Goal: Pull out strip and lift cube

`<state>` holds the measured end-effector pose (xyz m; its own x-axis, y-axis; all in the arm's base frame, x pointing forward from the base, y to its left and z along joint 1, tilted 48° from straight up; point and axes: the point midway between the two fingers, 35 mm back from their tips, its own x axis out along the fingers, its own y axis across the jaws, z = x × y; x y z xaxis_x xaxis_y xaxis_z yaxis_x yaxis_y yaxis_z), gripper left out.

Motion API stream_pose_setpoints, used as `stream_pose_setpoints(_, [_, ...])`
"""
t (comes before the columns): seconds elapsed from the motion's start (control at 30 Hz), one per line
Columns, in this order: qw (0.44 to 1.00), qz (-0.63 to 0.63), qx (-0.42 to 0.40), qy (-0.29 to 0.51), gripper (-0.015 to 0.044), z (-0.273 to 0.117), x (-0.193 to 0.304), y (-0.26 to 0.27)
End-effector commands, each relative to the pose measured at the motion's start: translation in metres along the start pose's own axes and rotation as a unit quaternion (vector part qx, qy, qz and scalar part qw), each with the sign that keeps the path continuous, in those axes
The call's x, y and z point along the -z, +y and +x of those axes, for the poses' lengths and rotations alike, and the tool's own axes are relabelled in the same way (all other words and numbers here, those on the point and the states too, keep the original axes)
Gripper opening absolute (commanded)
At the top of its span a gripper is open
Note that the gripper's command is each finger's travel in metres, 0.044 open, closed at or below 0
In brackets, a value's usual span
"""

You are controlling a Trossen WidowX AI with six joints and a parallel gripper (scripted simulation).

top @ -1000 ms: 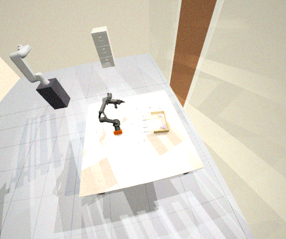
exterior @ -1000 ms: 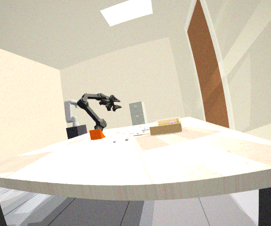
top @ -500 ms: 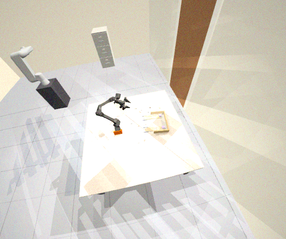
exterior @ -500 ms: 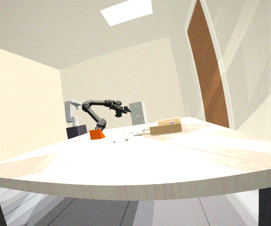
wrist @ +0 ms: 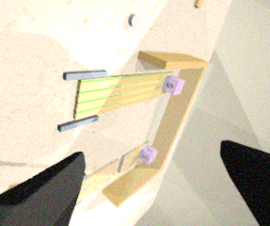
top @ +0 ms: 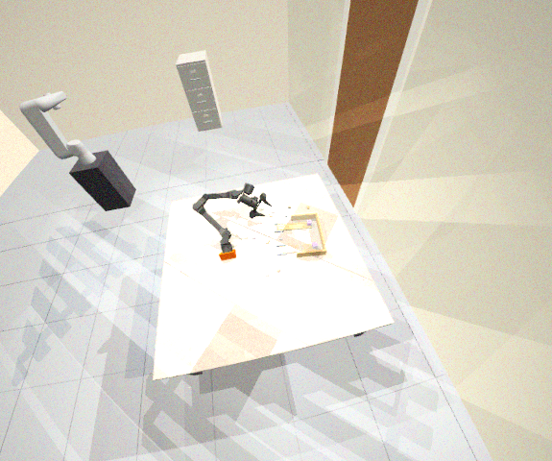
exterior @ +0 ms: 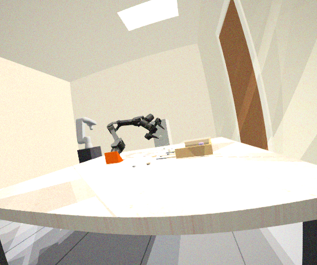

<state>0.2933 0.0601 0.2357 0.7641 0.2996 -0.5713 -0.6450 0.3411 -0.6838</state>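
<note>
My gripper (top: 267,210) (exterior: 161,133) (wrist: 151,153) is open and empty, high above the table and short of the wooden frame (top: 322,238) (exterior: 194,151) (wrist: 174,118). A yellow strip with green lines (top: 293,227) (wrist: 120,91) shows no break. A lilac cube (top: 309,222) (wrist: 173,85) with a dark mark like a 5 or S sits at its far end. A dotted strip (wrist: 102,176) shows a gap between two pieces in the wrist view. Another lilac cube (top: 315,245) (wrist: 148,154) sits at its far end, its mark unreadable. My left finger partly hides the dotted strip.
Dark bars (wrist: 85,74) (wrist: 78,123) flank the green-lined strip's near end. A small grey round piece (wrist: 133,20) lies outside the frame. The frame's walls stand around the far ends of the strips. The arm's orange base (top: 227,254) (exterior: 112,157) is on the table.
</note>
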Motion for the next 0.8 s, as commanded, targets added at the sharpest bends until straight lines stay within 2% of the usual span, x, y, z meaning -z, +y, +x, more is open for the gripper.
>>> stream_pose_setpoints(0.0, [0.957,0.286,-0.033,-0.023,0.0400,0.035,0.058,-0.006])
stream_pose_setpoints(0.23, [0.841,0.535,-0.054,-0.065,0.0400,0.045,0.115,-0.011])
stream_pose_setpoints(0.53, [0.622,0.767,-0.079,-0.136,0.0400,0.031,0.186,-0.008])
stream_pose_setpoints(0.77, [0.615,0.772,-0.080,-0.138,0.0400,0.030,0.187,-0.008])
